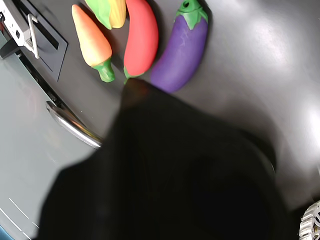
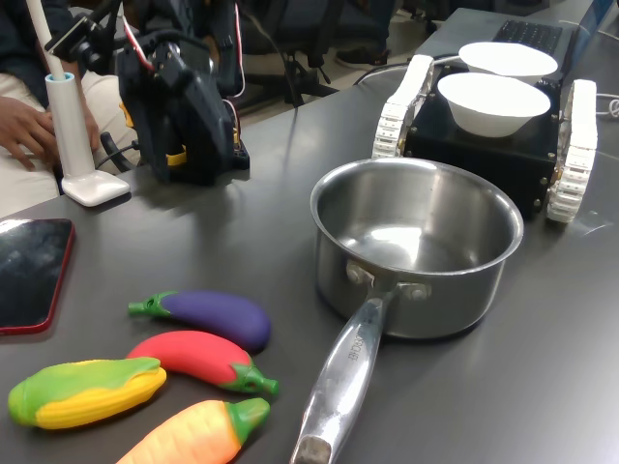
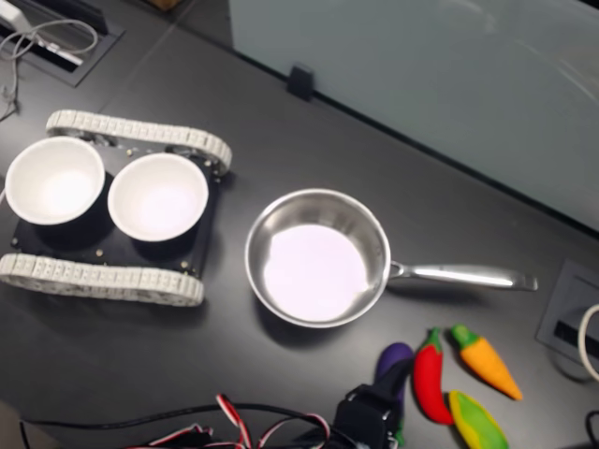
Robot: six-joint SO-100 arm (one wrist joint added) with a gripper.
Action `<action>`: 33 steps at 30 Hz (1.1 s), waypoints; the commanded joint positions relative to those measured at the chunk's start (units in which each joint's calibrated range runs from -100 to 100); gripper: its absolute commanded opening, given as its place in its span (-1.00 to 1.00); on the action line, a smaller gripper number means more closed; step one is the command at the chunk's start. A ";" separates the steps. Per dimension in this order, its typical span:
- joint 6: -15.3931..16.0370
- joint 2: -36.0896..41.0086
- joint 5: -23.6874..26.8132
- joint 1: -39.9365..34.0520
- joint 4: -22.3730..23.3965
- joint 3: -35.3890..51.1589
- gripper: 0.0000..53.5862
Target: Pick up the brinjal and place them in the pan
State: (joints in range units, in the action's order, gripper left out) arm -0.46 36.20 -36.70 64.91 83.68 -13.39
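The purple brinjal (image 1: 180,50) with its green cap lies on the dark table, beside a red eggplant-shaped toy (image 1: 141,37). In the first exterior view the brinjal (image 2: 213,317) rests left of the pan's handle. The shiny steel pan (image 2: 416,246) stands empty mid-table, seen again from above in the second exterior view as the pan (image 3: 316,257). My gripper (image 1: 137,92) is a dark blurred mass whose tip hangs just short of the brinjal's rounded end. From above, my gripper (image 3: 382,400) covers part of the brinjal (image 3: 393,358). Its jaws stand part open.
A red toy (image 2: 198,358), a corn (image 2: 87,391) and a carrot (image 2: 193,435) lie beside the brinjal. The pan handle (image 3: 459,275) points toward them. Two white bowls (image 3: 157,195) sit on a tracked vehicle. A phone (image 2: 29,271) and a person's hand (image 2: 24,126) are at the first exterior view's left.
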 commanded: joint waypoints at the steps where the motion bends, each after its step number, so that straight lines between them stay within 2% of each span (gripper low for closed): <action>1: 1.05 -1.15 -4.30 1.26 -4.75 0.81 0.36; 11: 2.81 -6.04 -12.89 3.21 -4.92 2.35 0.48; 14: 2.73 -7.56 -14.90 3.10 -5.00 2.44 0.65; 19: 2.73 -10.09 -17.44 2.18 -7.31 2.90 0.71; 33: 2.39 -17.85 -25.30 -1.26 -9.18 6.53 0.72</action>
State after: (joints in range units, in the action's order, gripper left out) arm 1.65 18.52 -59.61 65.02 77.14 -12.67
